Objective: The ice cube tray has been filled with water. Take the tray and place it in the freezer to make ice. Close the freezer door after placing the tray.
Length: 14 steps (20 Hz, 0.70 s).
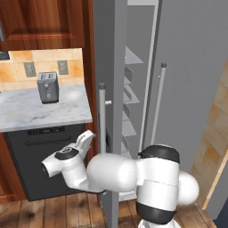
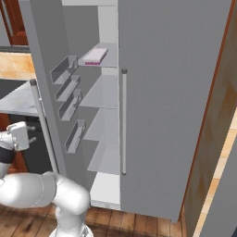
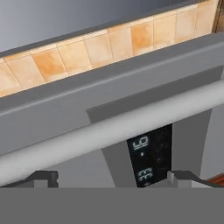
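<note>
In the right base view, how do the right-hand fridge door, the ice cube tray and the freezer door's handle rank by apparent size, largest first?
1. The right-hand fridge door, by far the largest.
2. The freezer door's handle, a long thin bar.
3. The ice cube tray, smallest, though it lies farther back on the top shelf, so distance shrinks it.

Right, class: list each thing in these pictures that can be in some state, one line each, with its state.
Freezer door: open, swung out.
Right-hand fridge door: closed.
Ice cube tray: lying flat on an upper freezer shelf.
Gripper: jaws open, close to the door handle, holding nothing.
Toaster: upright on the counter.
</note>
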{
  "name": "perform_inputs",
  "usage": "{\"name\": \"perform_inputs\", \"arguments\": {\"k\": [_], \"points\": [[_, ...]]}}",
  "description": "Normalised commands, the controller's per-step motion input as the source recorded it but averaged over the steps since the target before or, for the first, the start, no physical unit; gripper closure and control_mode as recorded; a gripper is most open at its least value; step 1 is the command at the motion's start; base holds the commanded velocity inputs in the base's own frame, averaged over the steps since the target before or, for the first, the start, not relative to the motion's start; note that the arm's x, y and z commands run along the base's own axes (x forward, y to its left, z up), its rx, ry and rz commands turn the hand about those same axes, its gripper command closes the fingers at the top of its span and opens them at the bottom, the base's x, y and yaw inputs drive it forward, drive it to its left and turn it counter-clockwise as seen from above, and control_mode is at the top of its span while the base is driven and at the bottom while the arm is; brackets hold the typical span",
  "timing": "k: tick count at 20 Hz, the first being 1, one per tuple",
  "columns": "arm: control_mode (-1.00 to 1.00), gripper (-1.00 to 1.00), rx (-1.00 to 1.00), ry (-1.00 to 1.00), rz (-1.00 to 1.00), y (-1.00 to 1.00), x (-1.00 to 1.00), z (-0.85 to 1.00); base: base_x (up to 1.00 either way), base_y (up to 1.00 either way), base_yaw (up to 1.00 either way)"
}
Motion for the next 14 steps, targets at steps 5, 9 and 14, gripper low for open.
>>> {"name": "perform_inputs", "arguments": {"k": [5,9,14], "points": [[-1.0,-1.0,0.0,0.01,-0.05,0.18,0.37,-0.19,0.0,0.0,0.0],[-1.0,-1.0,0.0,0.01,-0.04,0.07,0.35,-0.33,0.0,0.0,0.0],[-1.0,-1.0,0.0,0.04,-0.05,0.0,0.23,-0.29,0.0,0.0,0.0]]}}
